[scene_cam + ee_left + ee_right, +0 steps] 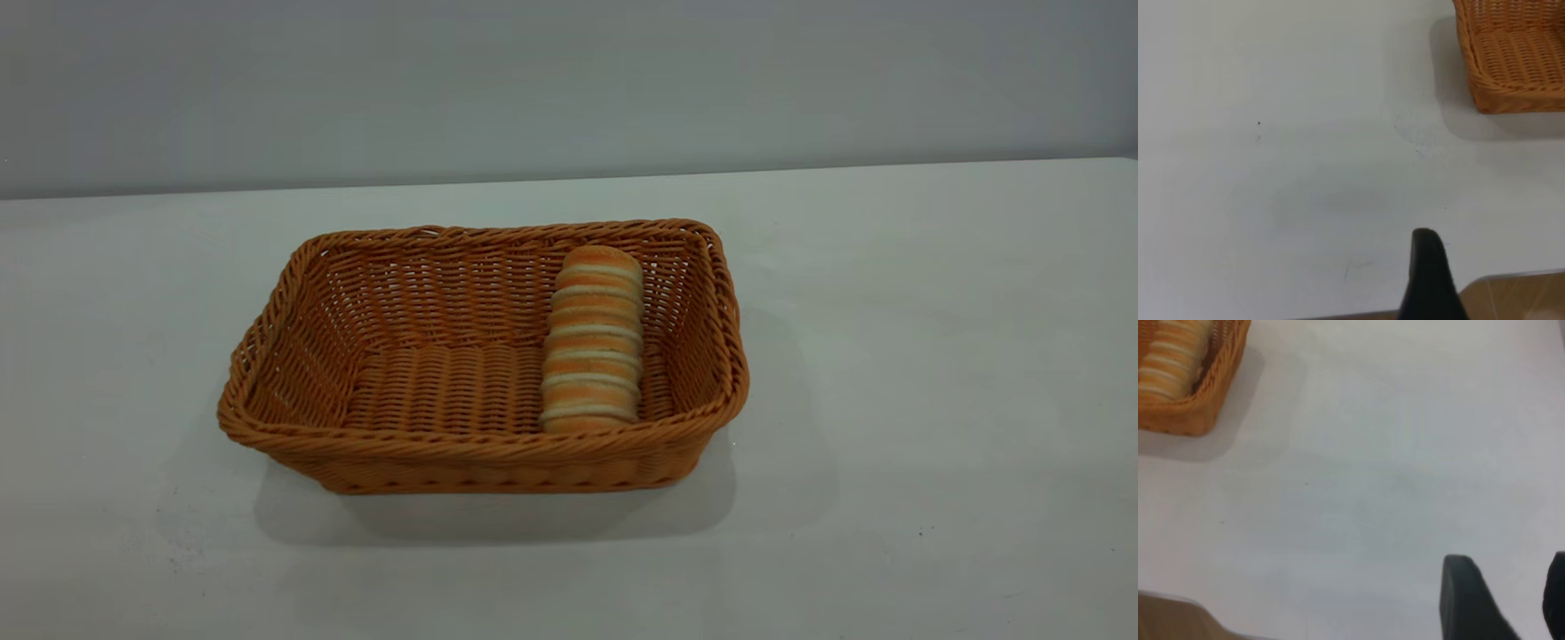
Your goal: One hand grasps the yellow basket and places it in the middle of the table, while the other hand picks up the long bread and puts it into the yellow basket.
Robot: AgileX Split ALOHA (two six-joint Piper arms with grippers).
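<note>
The yellow basket stands near the middle of the table. The long bread lies inside it along its right side, one end leaning on the far wall. Neither gripper shows in the exterior view. In the left wrist view a corner of the basket is far from my left gripper, of which only a black part shows near the table's edge. In the right wrist view the basket with the bread is far from my right gripper, which is open and empty above bare table.
The wooden floor shows past the table's edge in the left wrist view and in the right wrist view. A grey wall stands behind the table.
</note>
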